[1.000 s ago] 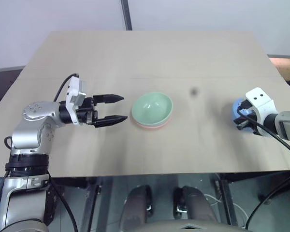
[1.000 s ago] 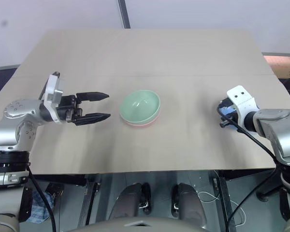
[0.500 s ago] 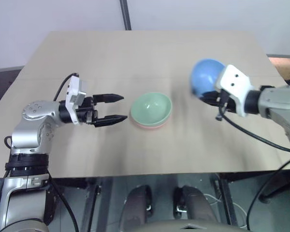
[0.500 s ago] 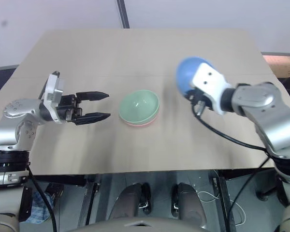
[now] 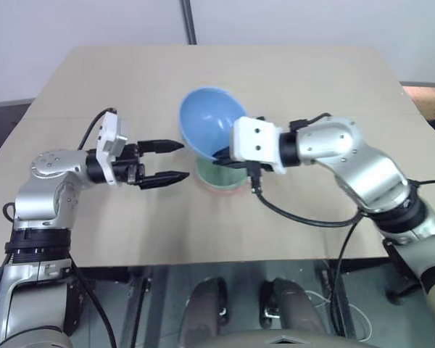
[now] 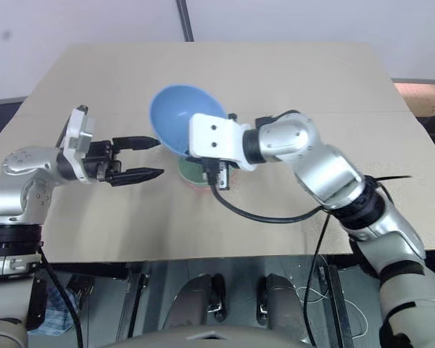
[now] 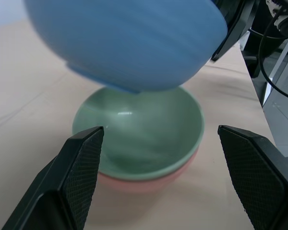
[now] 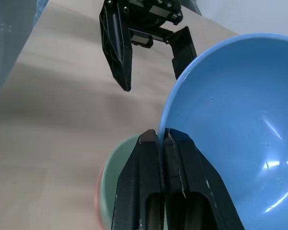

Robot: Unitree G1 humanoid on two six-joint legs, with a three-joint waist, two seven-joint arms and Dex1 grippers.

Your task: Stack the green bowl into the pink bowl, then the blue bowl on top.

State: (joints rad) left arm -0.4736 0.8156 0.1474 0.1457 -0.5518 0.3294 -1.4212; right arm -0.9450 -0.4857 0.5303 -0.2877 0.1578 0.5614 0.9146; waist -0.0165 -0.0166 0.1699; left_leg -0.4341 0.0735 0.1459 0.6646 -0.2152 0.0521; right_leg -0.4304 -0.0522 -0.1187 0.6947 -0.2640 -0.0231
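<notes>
The right tool (image 8: 163,139) is pinched shut on the rim of the blue bowl (image 5: 210,127), holding it tilted in the air just above the green bowl (image 7: 139,134). The green bowl already sits nested inside the pink bowl (image 7: 134,184), and the pair rests near the middle of the desk (image 5: 312,80).

To finish this step well, the blue bowl probably needs levelling so that its base faces down, then centring over the green bowl before it is lowered. The grip should likely be let go only once the bowl has settled into the stack, or it could tip off the rim.

The left tool (image 5: 172,161) hangs beside the stack on the robot's left, its two black fingers spread wide and holding nothing, apart from all three bowls.

The left wrist view shows a gap of air between the blue bowl's underside and the green bowl, and the pink rim beneath. In the head views the blue bowl and the right arm cover most of the stack. The right wrist view shows the pinch on the blue rim closely.
</notes>
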